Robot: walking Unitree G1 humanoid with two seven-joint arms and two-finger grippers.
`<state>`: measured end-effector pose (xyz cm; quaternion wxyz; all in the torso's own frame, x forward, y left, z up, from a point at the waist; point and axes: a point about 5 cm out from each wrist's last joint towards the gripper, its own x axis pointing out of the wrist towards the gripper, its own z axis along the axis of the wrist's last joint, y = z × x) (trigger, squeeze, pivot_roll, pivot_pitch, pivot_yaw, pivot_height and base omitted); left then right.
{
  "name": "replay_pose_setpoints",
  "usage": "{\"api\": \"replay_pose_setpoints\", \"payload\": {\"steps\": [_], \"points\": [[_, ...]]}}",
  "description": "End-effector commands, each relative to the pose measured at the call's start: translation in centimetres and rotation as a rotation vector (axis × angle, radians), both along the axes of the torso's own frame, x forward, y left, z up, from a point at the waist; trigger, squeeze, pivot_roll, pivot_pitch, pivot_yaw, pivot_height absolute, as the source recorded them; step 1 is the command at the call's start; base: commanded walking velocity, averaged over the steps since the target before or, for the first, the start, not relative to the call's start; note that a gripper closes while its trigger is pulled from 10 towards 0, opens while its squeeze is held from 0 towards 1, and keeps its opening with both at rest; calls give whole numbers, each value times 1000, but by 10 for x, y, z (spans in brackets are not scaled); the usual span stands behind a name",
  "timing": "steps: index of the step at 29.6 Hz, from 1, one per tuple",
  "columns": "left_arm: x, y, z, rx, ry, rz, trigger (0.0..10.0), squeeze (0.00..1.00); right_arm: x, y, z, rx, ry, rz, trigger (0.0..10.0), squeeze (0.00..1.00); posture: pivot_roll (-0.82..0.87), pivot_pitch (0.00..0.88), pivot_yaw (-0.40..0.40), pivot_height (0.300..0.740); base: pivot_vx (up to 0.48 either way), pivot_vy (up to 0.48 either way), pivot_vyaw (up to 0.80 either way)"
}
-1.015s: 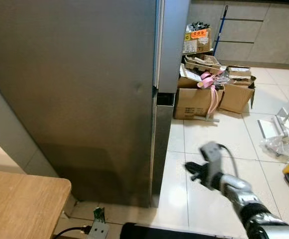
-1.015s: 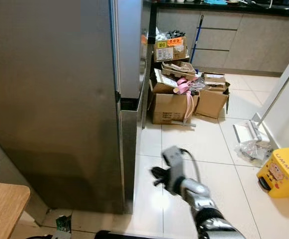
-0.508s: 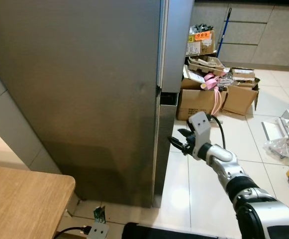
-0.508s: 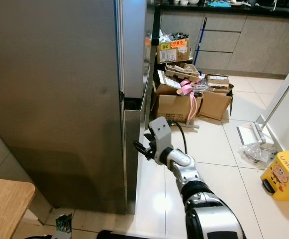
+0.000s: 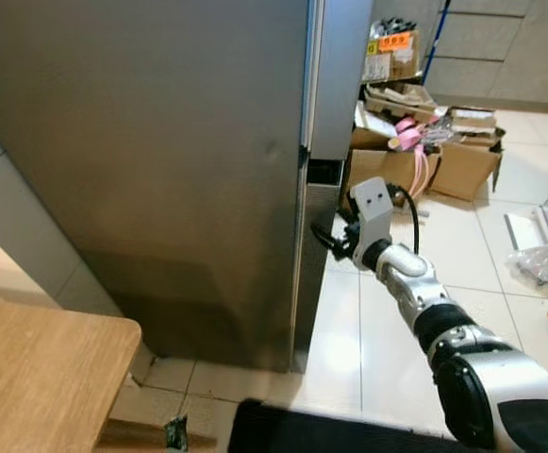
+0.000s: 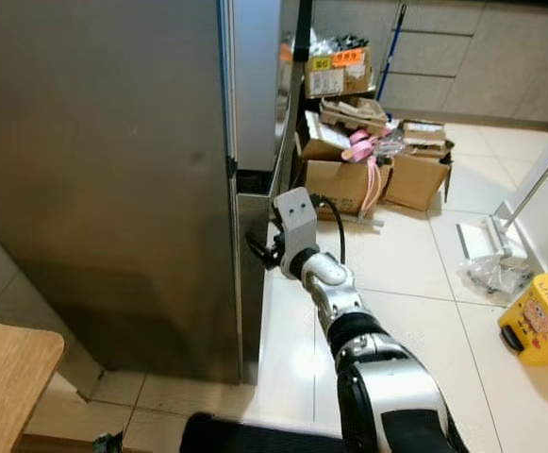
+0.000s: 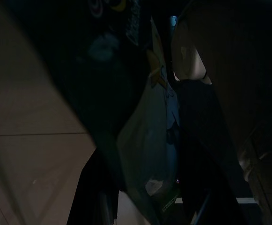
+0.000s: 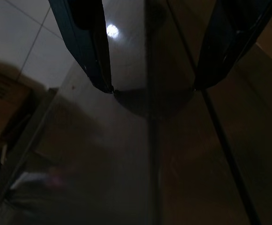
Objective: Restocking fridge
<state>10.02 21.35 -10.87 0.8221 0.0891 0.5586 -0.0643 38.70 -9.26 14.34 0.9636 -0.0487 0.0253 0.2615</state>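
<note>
I have the fridge standing tall and steel-grey on the left of my head views, its 2 doors shut, with a dark recessed gap on its front edge between the upper and lower door. My right gripper is stretched out to that front edge just below the gap, its 2 black fingers spread apart, with the fingertips at or nearly touching the steel; in the right wrist view the fingers sit either side of a vertical seam in the reflective metal. The left wrist view is very dark, and I cannot tell how my left gripper stands; I make out a crumpled packet close to the lens over pale floor. A wooden surface sits at the lower left of the head views. Behind the fridge, open cardboard boxes are piled on the white tiled floor, and a yellow toy-like box stands on the tiles at the far right.
</note>
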Motion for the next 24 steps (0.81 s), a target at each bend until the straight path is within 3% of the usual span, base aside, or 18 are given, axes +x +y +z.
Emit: {"api": "replay_pose_setpoints", "payload": {"steps": [1, 14, 21, 24], "points": [[-1, 0, 0, -7, -3, -26, 10000, 0, 2, 11, 6, 5, -3, 1, 10000, 0, 83, 166, -40, 740, 0, 0, 0], [-1, -5, -1, -14, -9, -43, 10000, 0, 2, 34, 13, 78, -4, -26, 10000, 0, 79, 173, -49, 740, 0, 0, 0], [0, -12, -1, -26, -15, -36, 10000, 0, 2, 62, 34, 252, -3, 33, 10000, 0, 79, 161, -70, 740, 0, 0, 0], [0, -14, -2, -29, -13, -31, 10000, 0, 1, 71, 42, 233, -42, 82, 10000, 0, 76, 156, -75, 740, 0, 0, 0]]}}
